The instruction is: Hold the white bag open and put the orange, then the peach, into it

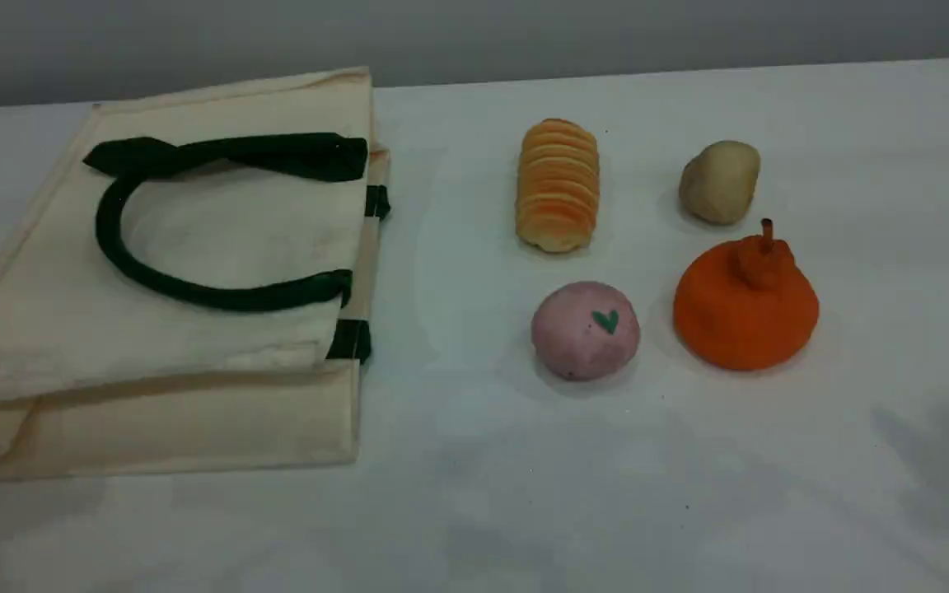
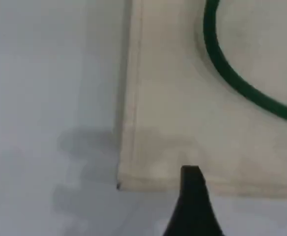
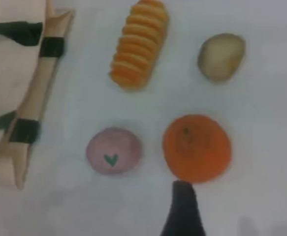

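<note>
White bag (image 1: 194, 272) lies flat on its side at the left of the worktop (image 1: 524, 494), mouth facing right toward the foods, mouth edges pressed together, green strap handle (image 1: 124, 247) flopped across the upper panel. Nothing in it yet.

Orange (image 1: 745, 305) sits on the worktop at far right; peach (image 1: 585, 330) just to its left, between it and the bag mouth. Ribbed roll (image 1: 557, 184) and beige lump (image 1: 719, 181) stand behind them.

Left end effector (image 2: 192, 187) hovers over a corner of the bag, well away from the rim — jaws wide, holding nothing. Right end effector (image 3: 182, 196) hangs high above the worktop, still well away from the orange, jaws spread, empty. Only one fingertip of each shows.

Risks, as judged:
- Left grip taking both canvas layers, or only the loose strap — mouth stays shut and the fruit has nowhere to go.
- Orange is lumpy and round; an off-centre pinch could squirt it sideways into the peach.
- Carry path to the bag crosses the peach; a low pass could knock it rolling.
- Limp canvas may sag closed.
</note>
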